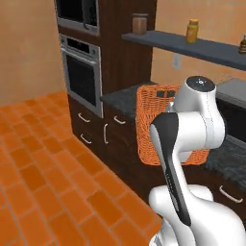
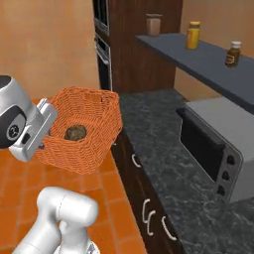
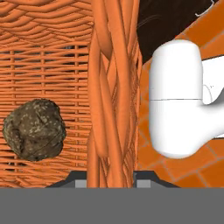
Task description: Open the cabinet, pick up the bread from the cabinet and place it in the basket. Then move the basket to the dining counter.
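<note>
Black stone bench (image 2: 163, 149) at 3 o'clock; we note the basket (image 2: 92, 126) aloft off its edge, jaws clamped on its stiff woven rim. Bread (image 2: 75, 132) rides loose inside: keep level.

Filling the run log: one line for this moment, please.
tool: shut on basket rim | bread: in basket | basket: lifted off black counter

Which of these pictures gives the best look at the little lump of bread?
The hand view: the bread looms large and close on the woven floor of the basket. The right base view shows it small, inside the basket. The left base view shows just the basket, not the bread.
</note>
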Motion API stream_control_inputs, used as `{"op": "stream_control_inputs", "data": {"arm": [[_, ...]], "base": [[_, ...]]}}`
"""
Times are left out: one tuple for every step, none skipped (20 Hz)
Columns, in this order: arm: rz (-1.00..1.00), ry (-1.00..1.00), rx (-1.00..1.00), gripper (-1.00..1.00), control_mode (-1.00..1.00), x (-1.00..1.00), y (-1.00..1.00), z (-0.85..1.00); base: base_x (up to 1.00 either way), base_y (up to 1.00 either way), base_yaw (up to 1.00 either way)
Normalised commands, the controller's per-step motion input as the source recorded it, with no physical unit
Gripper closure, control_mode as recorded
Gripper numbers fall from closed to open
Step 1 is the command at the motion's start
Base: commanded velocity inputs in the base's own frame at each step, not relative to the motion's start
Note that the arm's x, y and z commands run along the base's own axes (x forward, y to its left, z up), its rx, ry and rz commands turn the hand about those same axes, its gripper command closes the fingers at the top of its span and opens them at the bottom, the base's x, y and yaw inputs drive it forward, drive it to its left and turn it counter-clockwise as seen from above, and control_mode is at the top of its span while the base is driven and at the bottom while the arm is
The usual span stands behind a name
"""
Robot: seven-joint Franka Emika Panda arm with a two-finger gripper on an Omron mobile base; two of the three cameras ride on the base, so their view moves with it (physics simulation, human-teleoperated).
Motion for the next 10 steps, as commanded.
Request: {"op": "stream_control_inputs", "data": {"arm": [[0.00,0.00,0.00,1.00,1.00,0.00,0.00,0.00],[0.00,0.00,0.00,1.00,1.00,0.00,0.00,0.00],[0.00,0.00,0.00,1.00,1.00,0.00,0.00,0.00],[0.00,0.00,0.00,1.00,1.00,0.00,0.00,0.00],[0.00,0.00,0.00,1.00,1.00,0.00,0.00,0.00],[0.00,0.00,0.00,1.00,1.00,0.00,0.00,0.00],[0.00,0.00,0.00,1.00,1.00,0.00,0.00,0.00],[0.00,0.00,0.00,1.00,1.00,0.00,0.00,0.00],[0.00,0.00,0.00,1.00,1.00,0.00,0.00,0.00],[0.00,0.00,0.00,1.00,1.00,0.00,0.00,0.00]], "base": [[0.00,0.00,1.00],[0.00,0.00,1.00],[0.00,0.00,1.00],[0.00,0.00,1.00],[0.00,0.00,1.00],[0.00,0.00,1.00],[0.00,0.00,1.00],[0.00,0.00,1.00],[0.00,0.00,1.00],[0.00,0.00,1.00]]}}
